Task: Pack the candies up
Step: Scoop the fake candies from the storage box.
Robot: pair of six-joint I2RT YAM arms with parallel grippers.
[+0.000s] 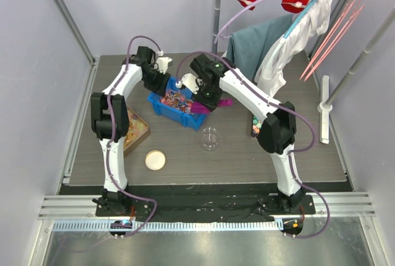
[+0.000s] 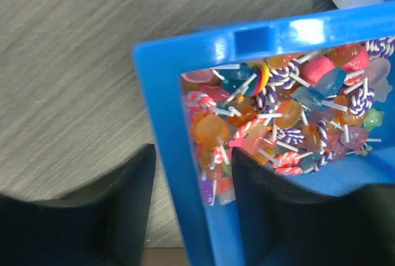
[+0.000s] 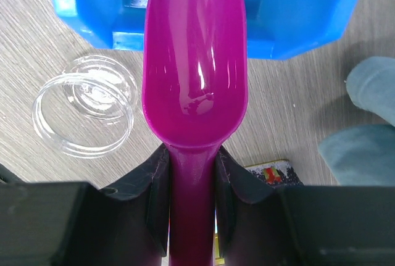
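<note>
Straddling one wall of the blue bin, the left gripper is unclenched: one finger is outside and one inside, with a sliver of table showing beside the wall. The candies lie inside the bin, at 2 o'clock from that gripper. The right gripper is clenched on the handle of a magenta scoop, whose bowl points to 12 o'clock toward the bin. A clear jar stands at the bowl's 8 o'clock.

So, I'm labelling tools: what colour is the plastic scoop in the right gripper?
Glossy magenta plastic scoop, clearest in the right wrist view.
</note>
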